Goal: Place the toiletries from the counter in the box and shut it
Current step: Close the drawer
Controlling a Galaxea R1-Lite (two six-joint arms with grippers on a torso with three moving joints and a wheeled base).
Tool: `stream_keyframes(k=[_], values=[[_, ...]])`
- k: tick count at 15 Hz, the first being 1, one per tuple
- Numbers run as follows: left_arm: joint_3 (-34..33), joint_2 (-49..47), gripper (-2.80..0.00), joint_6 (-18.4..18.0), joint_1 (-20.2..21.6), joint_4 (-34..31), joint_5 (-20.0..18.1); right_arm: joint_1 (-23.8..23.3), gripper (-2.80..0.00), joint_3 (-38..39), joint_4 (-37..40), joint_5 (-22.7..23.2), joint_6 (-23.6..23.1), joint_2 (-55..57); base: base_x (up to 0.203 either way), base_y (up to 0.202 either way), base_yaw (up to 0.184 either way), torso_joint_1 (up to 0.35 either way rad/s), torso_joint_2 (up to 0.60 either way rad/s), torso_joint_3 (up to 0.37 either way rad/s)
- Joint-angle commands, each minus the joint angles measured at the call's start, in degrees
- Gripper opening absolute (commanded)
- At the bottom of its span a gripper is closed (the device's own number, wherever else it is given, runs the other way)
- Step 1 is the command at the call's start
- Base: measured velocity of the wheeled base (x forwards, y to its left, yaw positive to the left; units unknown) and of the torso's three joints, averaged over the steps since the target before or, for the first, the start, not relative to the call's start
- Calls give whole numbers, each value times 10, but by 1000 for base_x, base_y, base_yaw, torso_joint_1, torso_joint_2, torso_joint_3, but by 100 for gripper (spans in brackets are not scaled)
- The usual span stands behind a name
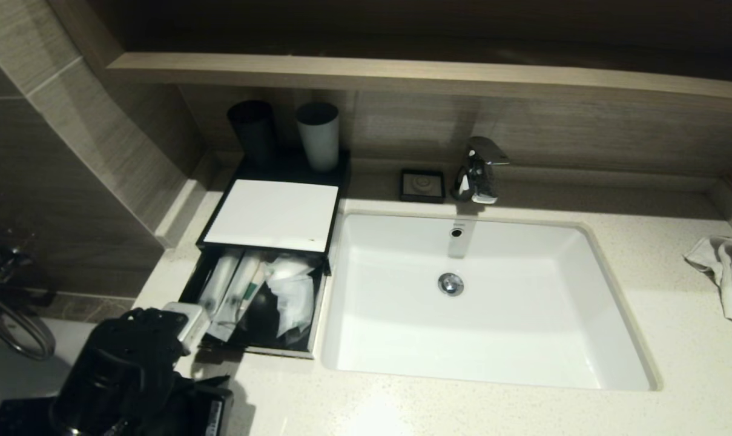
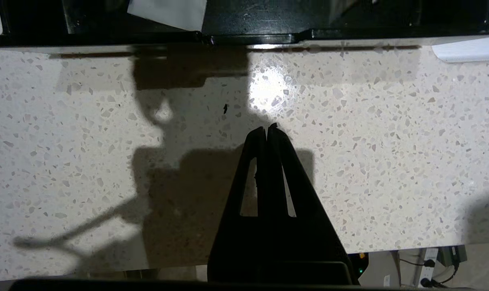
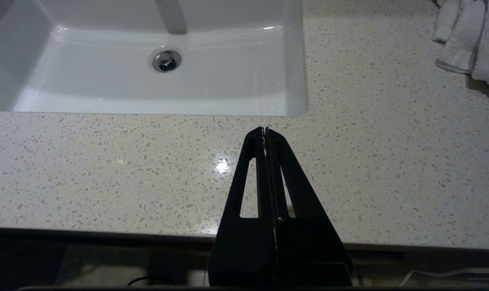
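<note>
Closed with its fingers pressed together and holding nothing, the left pincer (image 2: 267,130) hangs over the speckled surface (image 2: 390,141) just near of the box's pulled-out drawer (image 1: 253,303), at the scene's near left. That box (image 1: 273,213), black with a flat white top panel, stands left of the sink (image 1: 402,339); its open drawer holds the toiletries (image 1: 263,293), translucent white packets lying side by side, one with a green label whose writing cannot be read. On the rear of the box stand a dark cup (image 1: 252,130) and a grey cup (image 1: 318,135). Farther right, the right pincer (image 3: 265,131) is likewise closed and empty, above the near edge of the surface before the sink, with a white towel (image 1: 729,272) at the far right.
</note>
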State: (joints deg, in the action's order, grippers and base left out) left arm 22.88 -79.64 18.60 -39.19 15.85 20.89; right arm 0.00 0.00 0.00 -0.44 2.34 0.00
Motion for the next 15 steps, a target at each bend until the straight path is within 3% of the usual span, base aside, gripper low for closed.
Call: stream_keyframes(k=[1,15], values=[[13,-23,-280,1,13,1,1,0,-280,0,0,0,0,0,0,0,0,0,0,0],[31,-33,-280,-1,30,4,2,0,-280,0,0,0,0,0,0,0,0,0,0,0]])
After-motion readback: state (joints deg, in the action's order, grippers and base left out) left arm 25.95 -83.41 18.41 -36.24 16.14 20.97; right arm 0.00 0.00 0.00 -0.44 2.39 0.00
